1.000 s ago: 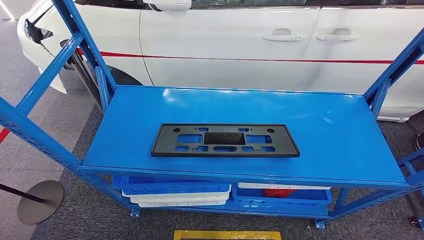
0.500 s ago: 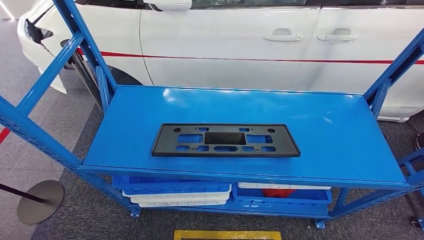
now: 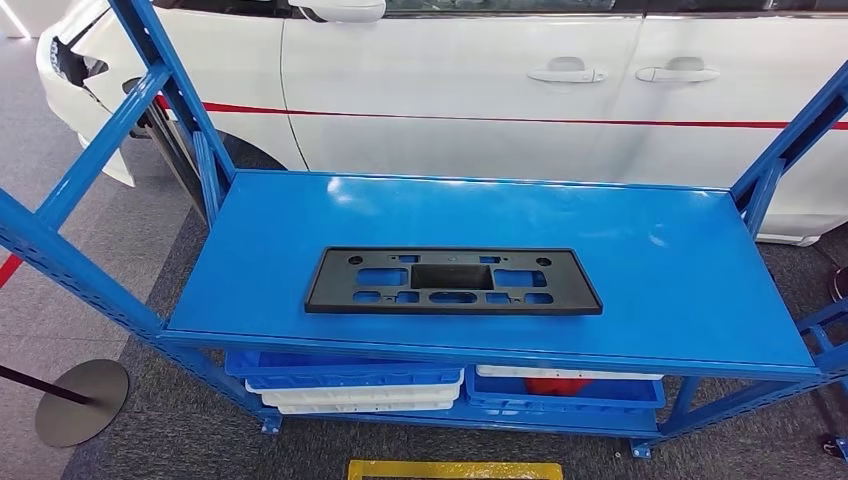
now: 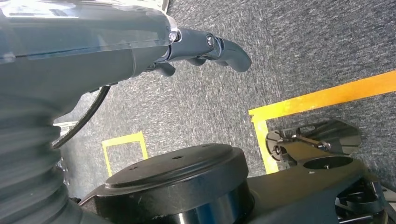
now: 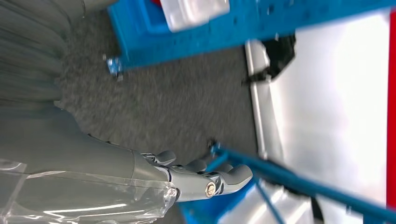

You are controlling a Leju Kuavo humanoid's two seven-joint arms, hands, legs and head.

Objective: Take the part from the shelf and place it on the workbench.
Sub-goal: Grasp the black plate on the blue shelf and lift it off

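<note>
I see the flat black plastic rectangular part with cut-outs [image 3: 452,282] lying untouched at the centre of the head view, on the glossy blue metal shelf [image 3: 650,260], nearer its front edge than its back. Nothing of the task looks done yet: the reach, the grasp, the carry and the placing on the workbench all remain, as I judge it. My left hand [image 4: 205,49] hangs over grey carpet, fingers loosely extended and holding nothing. My right hand [image 5: 201,179], at the lower middle of its wrist view, is likewise empty, its fingers apart.
</note>
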